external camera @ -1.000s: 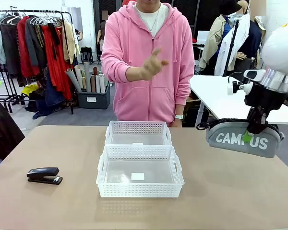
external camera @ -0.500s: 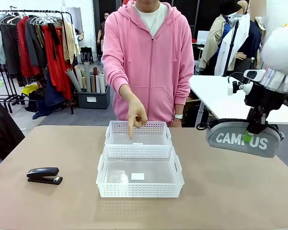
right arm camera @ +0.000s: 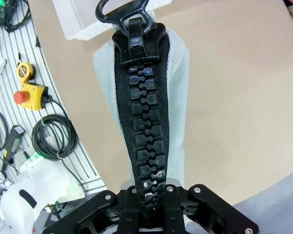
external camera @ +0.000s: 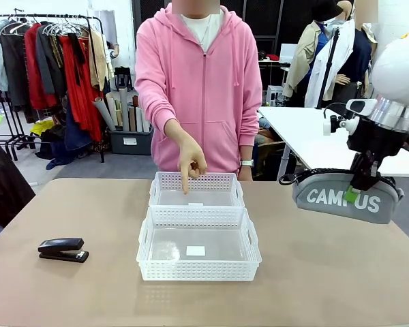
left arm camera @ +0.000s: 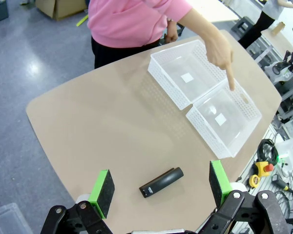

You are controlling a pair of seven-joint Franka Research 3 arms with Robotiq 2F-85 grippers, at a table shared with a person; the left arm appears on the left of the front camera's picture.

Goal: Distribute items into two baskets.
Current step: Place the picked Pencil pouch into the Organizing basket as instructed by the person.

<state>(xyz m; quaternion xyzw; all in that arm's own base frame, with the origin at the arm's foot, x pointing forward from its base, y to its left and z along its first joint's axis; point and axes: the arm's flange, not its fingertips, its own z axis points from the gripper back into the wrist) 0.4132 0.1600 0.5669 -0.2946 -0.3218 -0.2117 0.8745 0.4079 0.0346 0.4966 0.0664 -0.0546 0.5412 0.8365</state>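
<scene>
My right gripper is shut on the grey CAMPUS pouch, holding it in the air over the table's right side; the right wrist view runs down its black zipper. The black stapler lies on the table at the left, and in the left wrist view the stapler sits below my open left gripper, apart from its green pads. The two white baskets stand end to end at the centre: one basket nearer me, the other basket behind it. The person's hand points a finger down into the farther basket.
The person in a pink hoodie stands at the far edge of the table. The tan tabletop has open room on either side of the baskets. Cables and a yellow pendant lie off the table edge.
The person's hand dropped from chest height and now points down into the farther basket. The pouch and my right gripper have held still.
</scene>
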